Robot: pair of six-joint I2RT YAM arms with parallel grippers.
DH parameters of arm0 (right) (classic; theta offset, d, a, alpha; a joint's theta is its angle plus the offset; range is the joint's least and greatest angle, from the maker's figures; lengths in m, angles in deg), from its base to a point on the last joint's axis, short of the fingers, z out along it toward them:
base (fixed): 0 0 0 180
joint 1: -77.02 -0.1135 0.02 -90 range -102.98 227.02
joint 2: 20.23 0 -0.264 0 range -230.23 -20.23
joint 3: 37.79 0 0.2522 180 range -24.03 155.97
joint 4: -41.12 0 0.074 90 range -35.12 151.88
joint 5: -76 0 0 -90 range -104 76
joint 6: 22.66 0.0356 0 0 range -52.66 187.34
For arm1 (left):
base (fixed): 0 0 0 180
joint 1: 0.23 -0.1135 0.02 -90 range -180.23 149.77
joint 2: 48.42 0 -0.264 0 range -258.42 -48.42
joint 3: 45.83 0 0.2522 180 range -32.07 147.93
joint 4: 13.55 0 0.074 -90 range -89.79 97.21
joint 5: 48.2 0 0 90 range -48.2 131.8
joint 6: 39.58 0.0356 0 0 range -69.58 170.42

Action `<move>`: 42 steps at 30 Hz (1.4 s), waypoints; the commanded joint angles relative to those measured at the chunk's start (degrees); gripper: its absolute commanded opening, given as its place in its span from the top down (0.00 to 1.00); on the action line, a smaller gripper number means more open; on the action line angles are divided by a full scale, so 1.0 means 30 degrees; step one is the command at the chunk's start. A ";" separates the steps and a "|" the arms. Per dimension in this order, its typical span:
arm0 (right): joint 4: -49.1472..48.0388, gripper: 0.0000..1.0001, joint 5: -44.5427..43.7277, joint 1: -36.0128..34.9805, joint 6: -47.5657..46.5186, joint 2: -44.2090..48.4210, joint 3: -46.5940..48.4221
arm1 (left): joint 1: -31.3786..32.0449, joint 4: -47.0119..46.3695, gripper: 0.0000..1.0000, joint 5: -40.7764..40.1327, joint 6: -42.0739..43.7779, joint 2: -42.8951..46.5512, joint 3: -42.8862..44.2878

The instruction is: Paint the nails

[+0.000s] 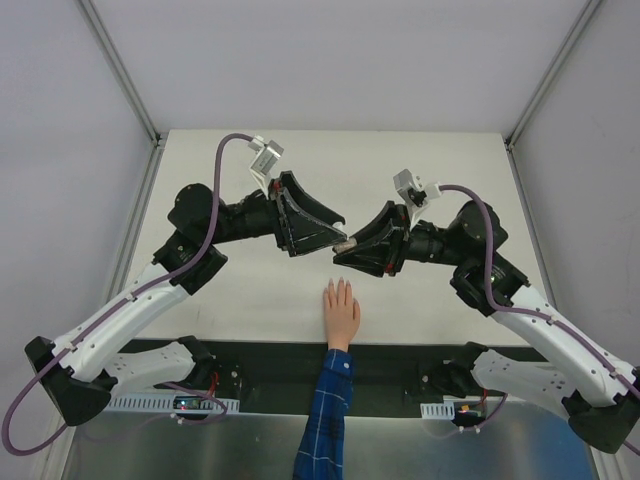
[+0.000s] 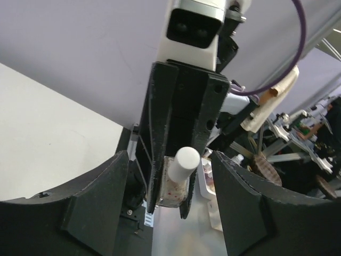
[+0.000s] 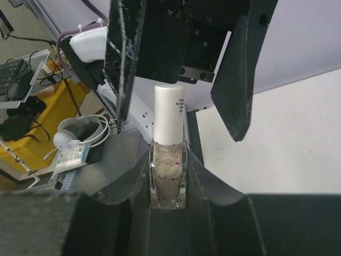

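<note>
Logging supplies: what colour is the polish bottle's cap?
The cap is white; right wrist view shows it best.

Off-white table top [image 1: 250,305], black strip [image 1: 290,362] along near edge; one flesh-coloured mannequin hand [image 1: 341,314] lies flat near that edge, fingers pointing to the far side, its blue plaid sleeve [image 1: 326,420] crossing the strip.
</note>
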 commanded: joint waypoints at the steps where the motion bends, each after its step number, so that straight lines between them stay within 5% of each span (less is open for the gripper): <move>1: -0.2550 1.00 0.1505 0.0362 0.1449 0.0241 -0.0313 | -0.0177 -0.3027 0.39 0.2386 -0.0889 0.0063 0.0076; 12: -0.2756 1.00 0.1153 0.0773 0.1596 -0.0021 -0.0461 | -0.0177 -0.3056 0.62 0.3060 -0.1122 -0.0640 0.0574; 17: -0.2669 1.00 0.0773 0.0831 0.1392 -0.0022 -0.0431 | -0.0148 -0.1214 1.00 0.2711 -0.0685 -0.1138 0.1335; 22: 0.0776 1.00 -0.2672 -0.0012 -0.1667 0.0357 0.0533 | 0.0376 0.3204 1.00 -0.1030 0.1129 -0.1051 0.2563; 23: 0.3312 1.00 -0.4483 -0.0656 -0.2700 0.0475 0.0884 | 0.0814 0.5186 1.00 -0.3941 0.1742 -0.1022 0.2828; 26: 0.5792 1.00 -1.7574 -0.4520 -0.5928 0.0710 0.1970 | 0.4033 0.8124 1.00 -1.1319 0.4639 -0.1225 0.4029; 29: 0.5479 1.00 -2.1778 -0.7105 -0.7542 0.0535 0.2264 | 0.5184 0.8867 1.00 -1.3457 0.3980 -0.2016 0.4735; 39: 0.4041 1.00 -1.9121 -0.7372 -0.7985 0.1589 0.1181 | 0.5272 0.8752 1.00 -1.2414 0.3623 -0.2311 0.4999; 42: 0.4099 1.00 -1.8917 -0.7314 -0.7838 0.1618 0.1151 | 0.5271 0.8547 0.83 -1.1445 0.3974 -0.2224 0.4940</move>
